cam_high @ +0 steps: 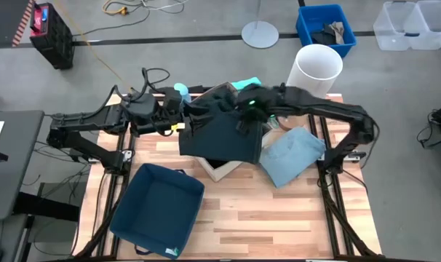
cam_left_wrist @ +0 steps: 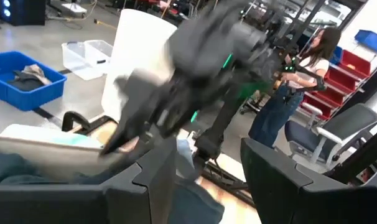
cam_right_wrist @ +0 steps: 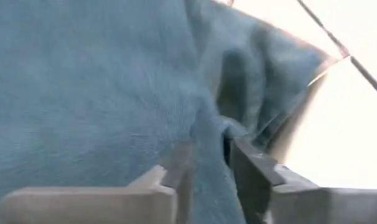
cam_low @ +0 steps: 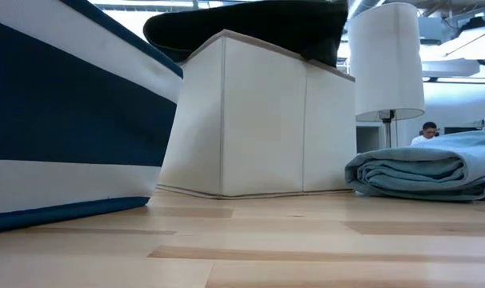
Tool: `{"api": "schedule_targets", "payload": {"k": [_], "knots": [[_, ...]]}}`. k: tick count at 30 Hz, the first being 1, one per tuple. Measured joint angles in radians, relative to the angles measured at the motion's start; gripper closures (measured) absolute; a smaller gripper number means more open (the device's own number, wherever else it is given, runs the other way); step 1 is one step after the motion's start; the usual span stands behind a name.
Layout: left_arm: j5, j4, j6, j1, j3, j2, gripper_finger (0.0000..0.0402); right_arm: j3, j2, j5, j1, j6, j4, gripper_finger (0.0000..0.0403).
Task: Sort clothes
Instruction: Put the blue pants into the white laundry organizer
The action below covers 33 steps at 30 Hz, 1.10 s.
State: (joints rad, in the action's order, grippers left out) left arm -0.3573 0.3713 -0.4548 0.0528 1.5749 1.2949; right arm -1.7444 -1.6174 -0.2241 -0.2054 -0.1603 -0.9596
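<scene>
Two grippers: both meet over the back middle of the table, above the dark garment.
Right gripper: its fingers are slightly open and opening, with fabric filling the wrist view; in the high view it sits at on the top edge of the dark jeans.
Left gripper: fingers spread apart with nothing between the tips; in the high view it reaches in from the left at, at the left edge of the same garment.
Dark jeans: draped over the beige fabric box, covering most of its top and hanging past its rim.
Turquoise garment: peeks out behind the jeans at the table's back edge.
Pale blue garment: folded, lying on the table just right of the beige box.
Navy fabric box: stands front left, apart from the beige box.
Beyond the table: a white cylinder and a blue bin on the floor; a person stands in the room.
</scene>
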Motion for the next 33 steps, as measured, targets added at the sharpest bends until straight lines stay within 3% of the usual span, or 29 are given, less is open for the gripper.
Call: {"api": "schedule_targets", "payload": {"k": [5,10,16,23,33], "knots": [[0.0,0.003,-0.002,0.0,0.0,0.0,0.0228,-0.001,0.132,0.021,0.012,0.05,0.073,0.0214],[0.0,-0.022,0.011,-0.002,0.0,0.0,0.0228,-0.003,0.196,0.121,0.044,0.084,0.146,0.0213],[0.062,-0.218,0.091,-0.003,0.0,0.0,0.0228,-0.001,0.096,0.124,0.099,0.082,0.149,0.0267],[0.156,-0.324,0.106,0.0,0.0,0.0,0.0228,-0.001,-0.087,0.136,0.098,0.082,0.264,0.0391],[0.218,-0.4,0.104,0.031,0.0,-0.001,0.0228,-0.001,-0.318,0.228,0.049,0.087,0.258,0.04]]}}
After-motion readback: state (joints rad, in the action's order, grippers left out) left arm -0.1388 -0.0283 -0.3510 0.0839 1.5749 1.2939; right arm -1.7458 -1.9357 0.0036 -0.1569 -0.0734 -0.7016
